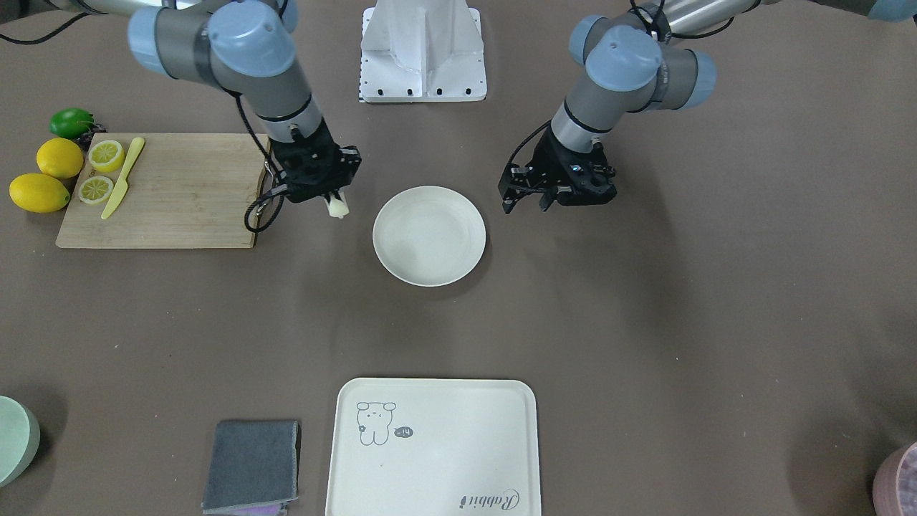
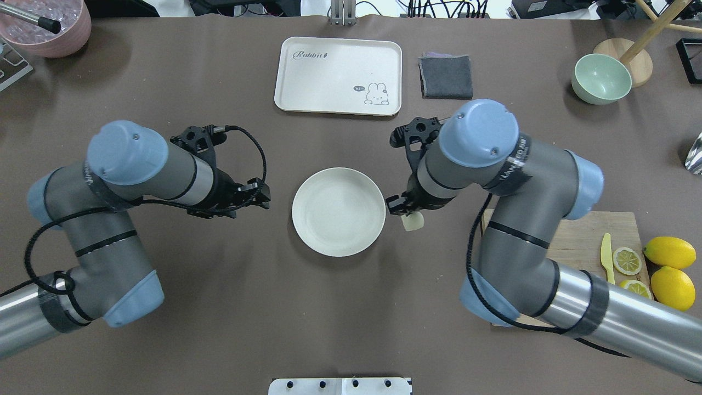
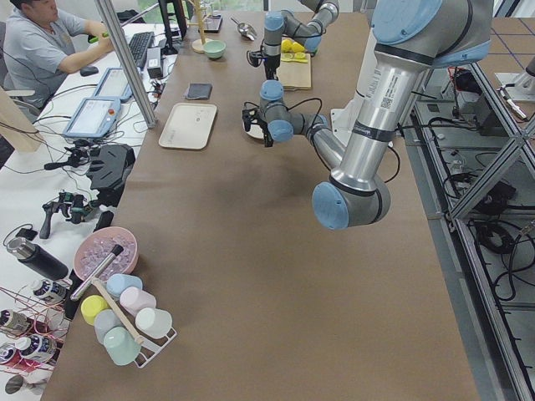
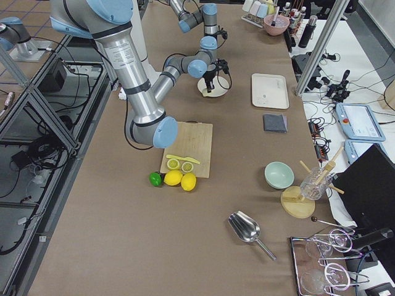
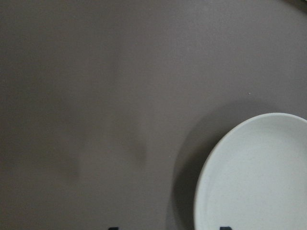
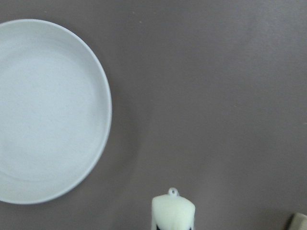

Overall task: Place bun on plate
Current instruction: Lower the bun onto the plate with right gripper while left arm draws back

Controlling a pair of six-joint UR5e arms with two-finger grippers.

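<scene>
The bun (image 1: 338, 206), a small pale cream lump, hangs between the fingers of my right gripper (image 1: 335, 201), which is shut on it just above the table. In the overhead view the bun (image 2: 412, 220) is close beside the plate's rim, not over it. The plate (image 1: 428, 236) is round, off-white and empty, in the middle of the table (image 2: 338, 211). The right wrist view shows the bun (image 6: 173, 213) at the bottom and the plate (image 6: 48, 110) at the left. My left gripper (image 1: 526, 204) hovers open on the plate's other side (image 2: 265, 196), with nothing in it.
A wooden cutting board (image 1: 161, 190) with lemon slices (image 1: 106, 155) and a yellow knife (image 1: 123, 179) lies behind my right arm, whole lemons (image 1: 39, 192) beside it. A cream tray (image 1: 433, 448) and a grey cloth (image 1: 252, 464) lie beyond the plate. A mint bowl (image 2: 600, 79) stands far right.
</scene>
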